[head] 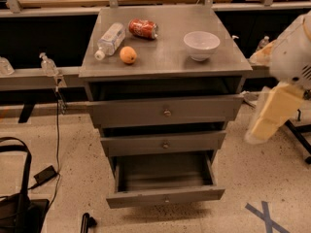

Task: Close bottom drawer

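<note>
Open bottom drawer (165, 197), gripper (86, 222) well above and right of it

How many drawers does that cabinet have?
3: top dark grey metal drawer, middle drawer below, bottom drawer pulled farthest out. The cream tool hangs right of them.

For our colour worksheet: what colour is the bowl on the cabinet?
A white bowl, camera view; gripper in view.
</note>
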Robot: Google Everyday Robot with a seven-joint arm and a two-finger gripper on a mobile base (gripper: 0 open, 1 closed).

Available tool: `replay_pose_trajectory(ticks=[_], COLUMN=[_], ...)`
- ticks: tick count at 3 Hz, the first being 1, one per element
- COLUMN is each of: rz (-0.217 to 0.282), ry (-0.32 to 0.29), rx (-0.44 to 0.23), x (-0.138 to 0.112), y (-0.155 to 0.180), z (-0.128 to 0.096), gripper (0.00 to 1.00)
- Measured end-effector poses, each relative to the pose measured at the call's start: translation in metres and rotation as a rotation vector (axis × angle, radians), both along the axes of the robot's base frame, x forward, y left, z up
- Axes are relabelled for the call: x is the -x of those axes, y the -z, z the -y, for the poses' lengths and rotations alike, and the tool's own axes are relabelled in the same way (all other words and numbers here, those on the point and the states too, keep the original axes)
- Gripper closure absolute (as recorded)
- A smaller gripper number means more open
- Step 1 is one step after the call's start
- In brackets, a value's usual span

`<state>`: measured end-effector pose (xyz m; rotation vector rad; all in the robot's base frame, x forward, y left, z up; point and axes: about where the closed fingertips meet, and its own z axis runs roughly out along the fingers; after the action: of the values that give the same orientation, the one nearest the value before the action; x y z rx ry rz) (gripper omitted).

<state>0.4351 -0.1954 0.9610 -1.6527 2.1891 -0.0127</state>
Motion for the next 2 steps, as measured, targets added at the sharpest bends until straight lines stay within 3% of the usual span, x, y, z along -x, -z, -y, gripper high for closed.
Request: replay_pose_trajectory(ticks=[1,2], rz=[-0.07,-0.104], ry=[0.049,0.052], rx=[-0.203,-0.252], x=[0.02,0.025], y=[0.063,0.114], z=[-0.055,-0.084], gripper=[0.0,0.0])
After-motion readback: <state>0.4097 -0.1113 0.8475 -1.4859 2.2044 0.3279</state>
